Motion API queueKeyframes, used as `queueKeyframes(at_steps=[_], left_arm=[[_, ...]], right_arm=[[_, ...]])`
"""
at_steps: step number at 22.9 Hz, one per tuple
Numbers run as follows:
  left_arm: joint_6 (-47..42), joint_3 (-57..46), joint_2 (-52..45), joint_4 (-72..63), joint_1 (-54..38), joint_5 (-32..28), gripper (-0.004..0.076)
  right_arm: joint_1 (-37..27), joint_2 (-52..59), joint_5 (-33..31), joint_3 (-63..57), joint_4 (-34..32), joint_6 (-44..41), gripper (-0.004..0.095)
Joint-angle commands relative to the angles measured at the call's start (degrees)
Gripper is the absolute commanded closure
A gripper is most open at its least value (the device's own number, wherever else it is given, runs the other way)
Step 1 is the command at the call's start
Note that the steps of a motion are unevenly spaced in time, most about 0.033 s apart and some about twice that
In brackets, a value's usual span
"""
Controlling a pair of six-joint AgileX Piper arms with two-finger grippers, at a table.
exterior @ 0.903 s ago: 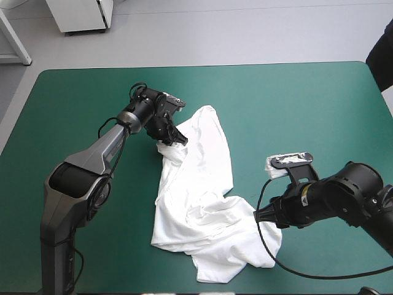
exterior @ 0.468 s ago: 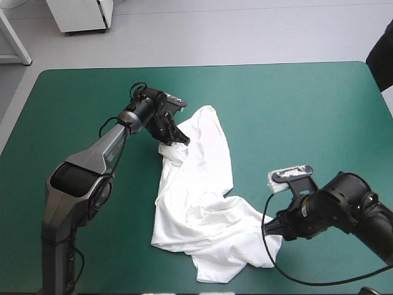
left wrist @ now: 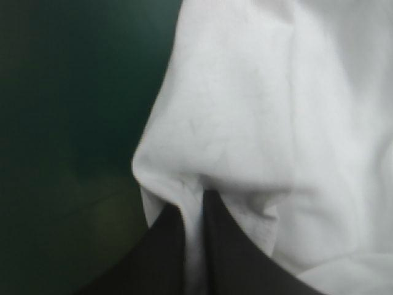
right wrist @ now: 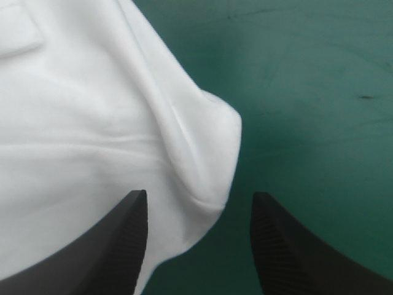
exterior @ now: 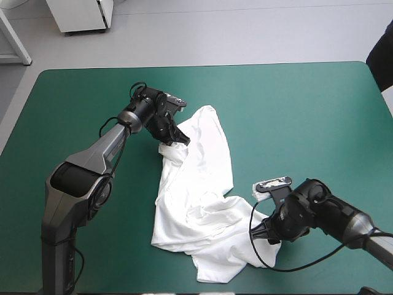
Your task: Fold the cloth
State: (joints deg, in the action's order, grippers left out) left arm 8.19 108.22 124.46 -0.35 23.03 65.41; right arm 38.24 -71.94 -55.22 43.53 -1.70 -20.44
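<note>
**While pinching one end, lining up on the other**

Gripping a fold of the T-shirt (exterior: 196, 196) between the left fingers (left wrist: 166, 252), pressed all but together, at the heap's far end. Lying crumpled in a long strip across the middle of the teal-green surface (exterior: 295, 110), running from that pinch toward the near edge. Holding the right fingers (right wrist: 123, 239) spread wide at the near right end, with a rounded corner of cloth between and just ahead of them, not yet gripped. Seemingly at the grasping stage, with no spreading or folding done. Next, probably: ease forward, close on that corner alone, then lift and draw apart to stretch flat.
</note>
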Motion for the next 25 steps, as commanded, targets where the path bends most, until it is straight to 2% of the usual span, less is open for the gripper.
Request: queueKeyframes(at_steps=[1, 3, 6, 8, 10, 14, 17, 19, 21, 25], left_arm=[[-0.37, 0.22, -0.94, 2.03, -0.40, -1.43, 0.0746], [-0.37, 0.32, -0.94, 2.03, -0.40, -1.53, 0.0746], [-0.27, 0.32, -0.94, 1.91, -0.40, -2.08, 0.0746], [-0.18, 0.32, -0.94, 1.91, -0.40, -1.97, 0.0746], [-0.18, 0.32, -0.94, 1.91, -0.40, -1.89, 0.0746], [-0.18, 2.56, -2.67, 1.51, -0.40, 2.23, 0.0746], [-0.15, 5.48, -6.16, 2.46, -0.40, 3.94, 0.0746], [0.13, 9.07, -9.88, 2.87, -0.40, 6.47, 0.0746], [0.13, 11.40, -11.85, 3.22, -0.40, 8.35, 0.0746], [0.13, 14.56, -17.78, 3.38, -0.40, 8.33, 0.0746]], right_arm=[[-0.26, -1.28, 4.56, -1.19, -0.12, 0.25, 0.0418], [-0.26, -2.27, 6.15, -2.31, -0.07, 0.25, 0.0422], [-0.26, -4.86, 8.25, -5.73, 2.33, 0.49, 0.0483], [-0.26, -5.73, 8.67, -7.56, 4.88, 0.49, 0.0606], [-0.26, -5.59, 8.14, -7.95, 5.07, 1.38, 0.0920], [-0.26, -3.46, 2.77, -4.26, 3.37, 1.38, 0.0925], [-0.26, 0.18, -1.26, 1.90, -2.27, -1.11, 0.0925], [-0.26, 3.18, -5.76, 8.91, -10.06, -2.31, 0.0925], [-0.26, 4.60, -9.33, 14.35, -13.96, -2.31, 0.0925], [-0.26, 6.51, -14.71, 24.85, -20.73, -1.76, 0.0925]])
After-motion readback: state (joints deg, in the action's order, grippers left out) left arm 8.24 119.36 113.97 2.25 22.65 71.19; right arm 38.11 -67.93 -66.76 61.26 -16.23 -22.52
